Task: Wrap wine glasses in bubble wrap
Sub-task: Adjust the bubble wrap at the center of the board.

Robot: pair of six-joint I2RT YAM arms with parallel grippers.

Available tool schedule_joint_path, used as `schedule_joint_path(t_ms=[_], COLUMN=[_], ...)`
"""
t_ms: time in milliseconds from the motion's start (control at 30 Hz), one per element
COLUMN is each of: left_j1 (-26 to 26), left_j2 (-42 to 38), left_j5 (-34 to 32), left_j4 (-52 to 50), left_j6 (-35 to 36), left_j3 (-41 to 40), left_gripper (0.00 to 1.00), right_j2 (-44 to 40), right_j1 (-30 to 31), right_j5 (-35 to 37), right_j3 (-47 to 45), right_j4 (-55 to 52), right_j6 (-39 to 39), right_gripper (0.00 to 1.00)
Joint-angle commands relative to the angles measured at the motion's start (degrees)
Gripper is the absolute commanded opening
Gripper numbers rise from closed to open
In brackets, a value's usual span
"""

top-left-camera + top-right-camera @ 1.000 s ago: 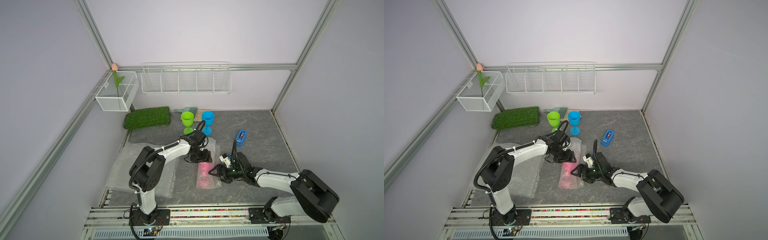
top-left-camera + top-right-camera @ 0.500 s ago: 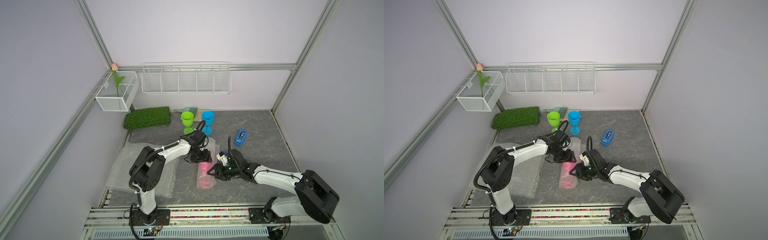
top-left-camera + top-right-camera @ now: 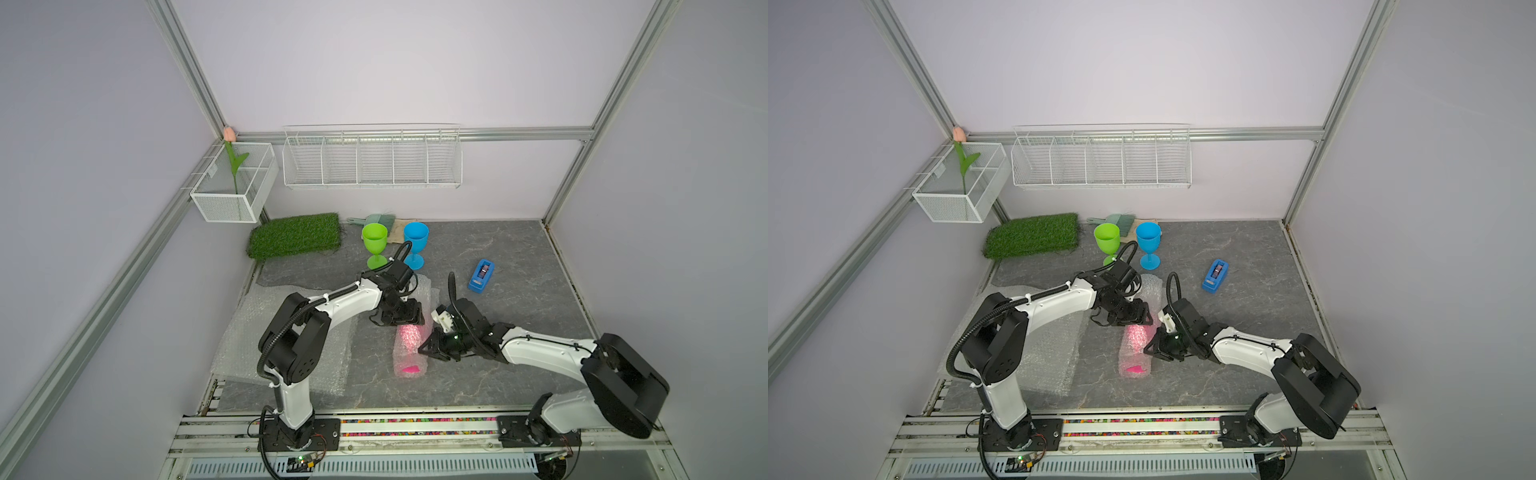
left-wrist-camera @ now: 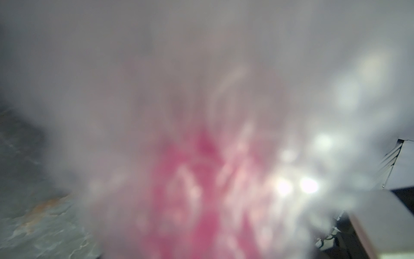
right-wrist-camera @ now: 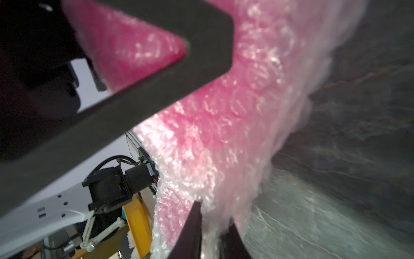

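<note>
The hot pink wine glass lies on its side on the grey table, rolled in bubble wrap; its pink shows through the sheet. My left gripper stands open, jaws wide astride the far end of the roll; its wrist view is a blur of pink and white wrap. From the right, my right gripper is shut on the wrap's loose edge, with both fingertips pinching the film. The lime green wine glass and the sky blue one stand upright and bare behind.
Spare bubble wrap sheets lie under the left arm at the front left. A blue tape dispenser sits right of the roll. A green turf mat and a small brush lie at the back. Wire baskets hang on the wall.
My right gripper has stayed beside the roll and closed from wide open onto the wrap's edge. The left gripper has stayed over the roll's far end.
</note>
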Motion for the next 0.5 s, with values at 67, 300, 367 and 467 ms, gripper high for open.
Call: schedule_joint_path(t_ms=[67, 300, 367, 467], left_j1=[0.20, 3.85, 5.50, 7.54], left_j2=[-2.80, -9.72, -11.97, -14.90], left_j5=[-6.40, -9.03, -9.35, -9.84], left_j4=[-1.68, -5.66, -7.08, -9.75], left_j6=[-1.66, -0.22, 0.70, 2.66], left_j3=[0.24, 1.71, 1.71, 2.14], left_gripper=[0.91, 0.97, 0.98, 0.97], right_j2=[-1.95, -5.78, -6.44, -6.08], right_j1=[0.38, 0.36, 0.38, 0.43], right_j5=[2.91, 9.83, 11.20, 16.06], right_j3=[4.09, 14.35, 17.68, 22.21], right_j4=[-12.54, -37.79, -43.64, -52.57], right_j6=[-6.83, -28.17, -35.93, -47.59], right_gripper=[0.07, 0.07, 0.07, 0.07])
